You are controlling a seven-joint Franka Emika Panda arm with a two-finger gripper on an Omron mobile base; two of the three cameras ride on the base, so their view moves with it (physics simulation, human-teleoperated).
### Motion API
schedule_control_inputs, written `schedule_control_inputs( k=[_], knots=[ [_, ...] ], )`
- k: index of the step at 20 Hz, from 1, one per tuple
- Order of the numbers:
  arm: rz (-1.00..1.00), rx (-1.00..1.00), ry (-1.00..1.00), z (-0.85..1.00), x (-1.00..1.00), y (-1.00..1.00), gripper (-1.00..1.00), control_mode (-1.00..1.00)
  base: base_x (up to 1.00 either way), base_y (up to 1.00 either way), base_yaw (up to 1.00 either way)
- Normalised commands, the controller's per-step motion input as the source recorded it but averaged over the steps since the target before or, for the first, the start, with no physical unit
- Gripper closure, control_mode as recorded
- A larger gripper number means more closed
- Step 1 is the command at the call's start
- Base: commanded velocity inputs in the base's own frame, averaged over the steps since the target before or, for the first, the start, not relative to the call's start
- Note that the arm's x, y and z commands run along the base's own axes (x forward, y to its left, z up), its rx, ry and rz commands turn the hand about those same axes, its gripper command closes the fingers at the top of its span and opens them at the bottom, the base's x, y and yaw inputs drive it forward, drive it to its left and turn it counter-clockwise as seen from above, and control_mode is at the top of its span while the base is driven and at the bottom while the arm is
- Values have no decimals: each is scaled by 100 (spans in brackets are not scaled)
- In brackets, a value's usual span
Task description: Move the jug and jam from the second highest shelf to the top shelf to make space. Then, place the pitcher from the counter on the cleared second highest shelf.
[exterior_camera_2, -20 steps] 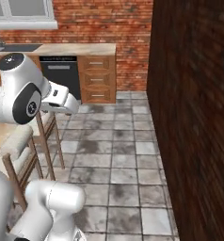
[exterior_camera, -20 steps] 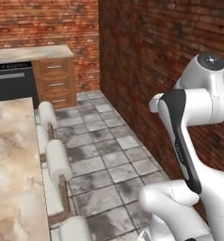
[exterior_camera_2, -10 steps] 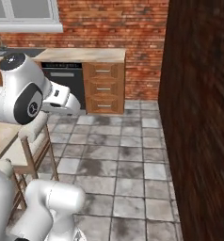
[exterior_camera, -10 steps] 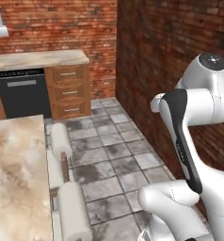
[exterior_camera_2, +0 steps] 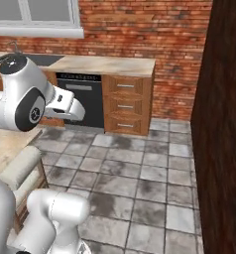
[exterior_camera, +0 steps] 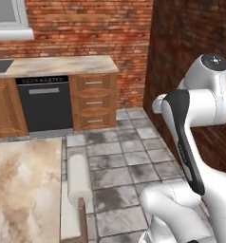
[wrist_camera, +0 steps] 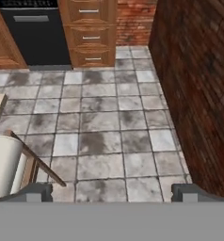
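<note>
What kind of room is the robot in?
It looks like a kitchen: a stone counter on wooden drawers, a black dishwasher beside them, brick walls and a grey tiled floor.

Ahead of the hand (wrist_camera: pixel 111 193), the worktop (exterior_camera: pixel 62 66) is pale marbled stone, smooth, over brown wooden drawer fronts (exterior_camera_2: pixel 124 105) with small metal pulls. The floor (wrist_camera: pixel 109 122) is mottled grey stone tile, matt. Rough red brick forms the wall (wrist_camera: pixel 198 80) beside the hand.
</note>
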Motion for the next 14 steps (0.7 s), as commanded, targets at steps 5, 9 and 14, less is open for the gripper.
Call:
schedule_control_inputs(
  k=[5, 9, 14],
  knots=[
    [0, 0, 0, 0, 0, 0, -100, 100, 100, -20, 29],
    [0, 0, 0, 0, 0, 0, -100, 100, 100, -26, 37],
    [0, 0, 0, 0, 0, 0, -100, 100, 100, -10, 48]
  ],
)
